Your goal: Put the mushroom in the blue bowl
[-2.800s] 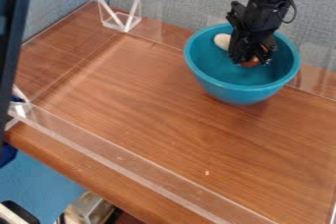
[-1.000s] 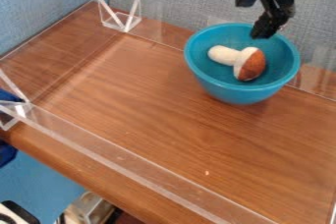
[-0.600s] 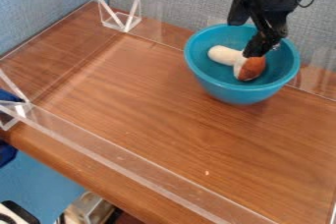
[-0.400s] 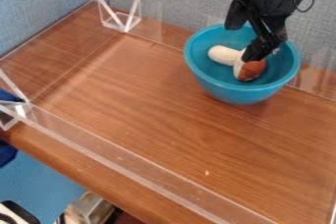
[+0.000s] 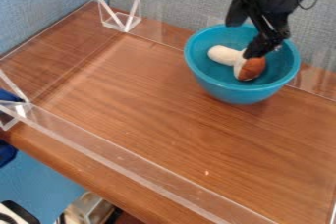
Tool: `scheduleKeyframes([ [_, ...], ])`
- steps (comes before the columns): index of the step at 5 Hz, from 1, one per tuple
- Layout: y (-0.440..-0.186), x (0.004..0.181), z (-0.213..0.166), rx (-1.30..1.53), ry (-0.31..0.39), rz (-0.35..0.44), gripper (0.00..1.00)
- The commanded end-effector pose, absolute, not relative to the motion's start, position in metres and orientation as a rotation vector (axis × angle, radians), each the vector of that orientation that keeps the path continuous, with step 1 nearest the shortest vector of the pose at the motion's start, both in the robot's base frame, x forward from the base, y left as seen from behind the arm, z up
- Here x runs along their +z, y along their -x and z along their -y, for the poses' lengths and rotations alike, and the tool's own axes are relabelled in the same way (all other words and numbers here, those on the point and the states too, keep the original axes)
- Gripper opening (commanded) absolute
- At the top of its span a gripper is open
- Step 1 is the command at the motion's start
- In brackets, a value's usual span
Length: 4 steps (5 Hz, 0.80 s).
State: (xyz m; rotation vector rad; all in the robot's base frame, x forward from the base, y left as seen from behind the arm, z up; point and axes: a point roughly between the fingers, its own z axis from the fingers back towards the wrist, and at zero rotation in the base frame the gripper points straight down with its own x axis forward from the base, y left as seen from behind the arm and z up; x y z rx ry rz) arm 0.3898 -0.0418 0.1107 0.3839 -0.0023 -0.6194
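Now my gripper (image 5: 254,28), jaws spread wide and holding nothing, has dipped back over the blue bowl (image 5: 210,80) after lifting clear. Inside lies the mushroom (image 5: 241,62), so the placing looks done

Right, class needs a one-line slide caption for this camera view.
Mushroom lies in the blue bowl on the wooden table, with the open fingers poised just above it.

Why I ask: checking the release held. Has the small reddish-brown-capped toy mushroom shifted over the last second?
No. The mushroom lies at the same spot inside the glossy teal-blue plastic bowl.
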Motion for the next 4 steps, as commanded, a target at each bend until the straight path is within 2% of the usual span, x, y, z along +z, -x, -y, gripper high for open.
scheduleKeyframes([
  [1, -0.397, 0.139, 0.048, -0.592, -0.401, 0.084, 1.00],
  [3, -0.407, 0.122, 0.066, -0.599, -0.401, 0.078, 1.00],
  [4, -0.409, 0.129, 0.061, -0.619, -0.410, 0.095, 1.00],
])
